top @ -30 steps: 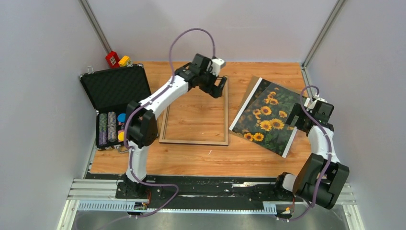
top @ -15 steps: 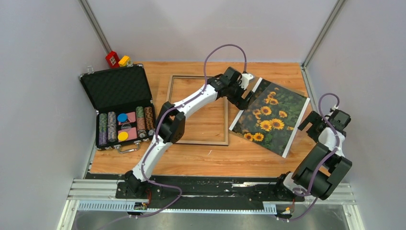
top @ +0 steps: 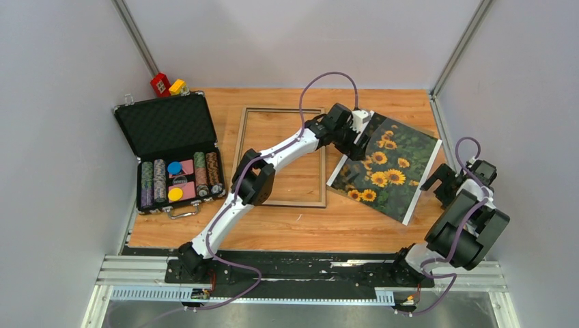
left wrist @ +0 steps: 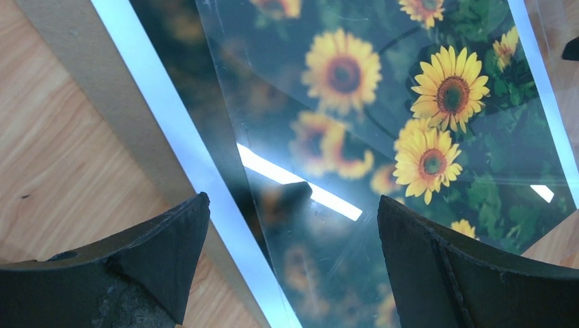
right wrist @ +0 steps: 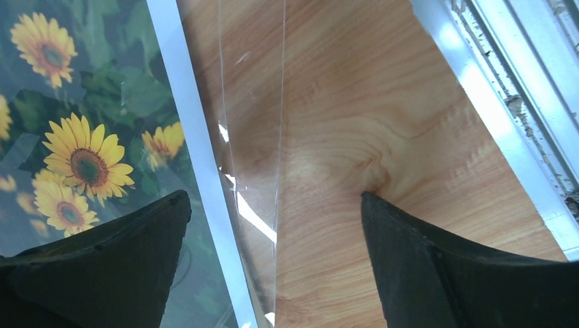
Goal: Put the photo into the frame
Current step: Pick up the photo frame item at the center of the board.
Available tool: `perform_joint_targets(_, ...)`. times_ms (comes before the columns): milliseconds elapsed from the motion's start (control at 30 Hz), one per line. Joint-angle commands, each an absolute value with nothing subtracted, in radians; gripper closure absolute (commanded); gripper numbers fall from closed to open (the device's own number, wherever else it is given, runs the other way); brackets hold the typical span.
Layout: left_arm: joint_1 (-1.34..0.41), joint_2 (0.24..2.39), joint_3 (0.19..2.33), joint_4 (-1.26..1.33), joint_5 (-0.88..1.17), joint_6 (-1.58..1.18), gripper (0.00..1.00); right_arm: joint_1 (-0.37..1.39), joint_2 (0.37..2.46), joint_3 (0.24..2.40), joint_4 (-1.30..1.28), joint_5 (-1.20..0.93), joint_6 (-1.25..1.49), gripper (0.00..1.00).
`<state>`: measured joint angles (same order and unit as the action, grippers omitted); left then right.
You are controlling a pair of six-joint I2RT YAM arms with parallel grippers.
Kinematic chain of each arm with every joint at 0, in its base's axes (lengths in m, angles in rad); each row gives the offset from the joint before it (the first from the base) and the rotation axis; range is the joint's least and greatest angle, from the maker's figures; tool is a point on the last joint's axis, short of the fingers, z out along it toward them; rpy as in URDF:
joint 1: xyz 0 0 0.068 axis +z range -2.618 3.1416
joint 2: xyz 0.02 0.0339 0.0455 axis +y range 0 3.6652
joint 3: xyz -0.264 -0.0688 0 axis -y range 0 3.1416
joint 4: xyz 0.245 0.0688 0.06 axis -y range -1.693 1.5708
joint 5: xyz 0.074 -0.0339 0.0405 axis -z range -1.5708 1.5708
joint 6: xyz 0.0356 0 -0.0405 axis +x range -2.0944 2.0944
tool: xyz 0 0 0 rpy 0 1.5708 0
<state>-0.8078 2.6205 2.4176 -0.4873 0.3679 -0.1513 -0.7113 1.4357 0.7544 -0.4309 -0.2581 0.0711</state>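
Note:
The photo (top: pixel 392 160) of sunflowers lies flat at the right of the table, turned at an angle. The frame (top: pixel 280 203) lies tan side up in the middle. My left gripper (top: pixel 356 142) hovers open over the photo's far left edge. In the left wrist view its gripper (left wrist: pixel 293 199) spans the white strip, with the photo (left wrist: pixel 444 89) beyond. A clear sheet (right wrist: pixel 252 137) lies on the photo and overhangs its right strip. My right gripper (top: pixel 442 183) is open just off the photo's right edge, and the clear sheet's edge lies between the jaws of this gripper (right wrist: pixel 274 195).
A brown backing panel (top: pixel 358 125) pokes out under the photo's far left side. An open black case of poker chips (top: pixel 174 150) stands at the left. Red and yellow toys (top: pixel 167 85) sit at the back left. A metal rail (right wrist: pixel 519 130) borders the table on the right.
My left arm has swung right, from above the frame's far edge to the photo's far left edge. My right arm has come down and a little toward the front, by the photo's right edge.

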Motion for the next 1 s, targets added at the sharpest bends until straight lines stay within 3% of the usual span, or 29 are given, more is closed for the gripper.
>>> perform_joint_targets(0, -0.83, 2.627, 2.472, -0.438, 0.389, -0.185, 0.0, -0.718, 1.462, 0.801, -0.431, -0.295, 0.087, 0.03)
perform_joint_targets(967, -0.835, 2.679, 2.376, -0.477, 0.472, -0.237, 0.0, -0.685, 1.677, 0.906, -0.42, -0.413, 0.15, 0.08)
